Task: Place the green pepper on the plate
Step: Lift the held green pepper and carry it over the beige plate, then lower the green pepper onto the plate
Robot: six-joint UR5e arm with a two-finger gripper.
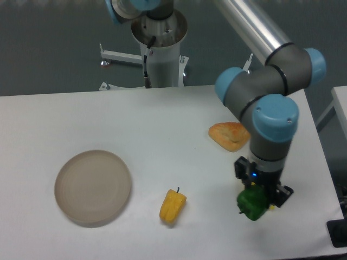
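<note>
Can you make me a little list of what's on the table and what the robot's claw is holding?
holder: two-finger gripper, shut on the small glossy dark-green bell pepper
pepper place: near the table's right side, far from the plate
plate: round flat beige-tan plate, at the left, nothing on it
between them: small yellow pepper with a dark stem
behind the gripper: orange-yellow wedge of toy food
surface: white table
</note>
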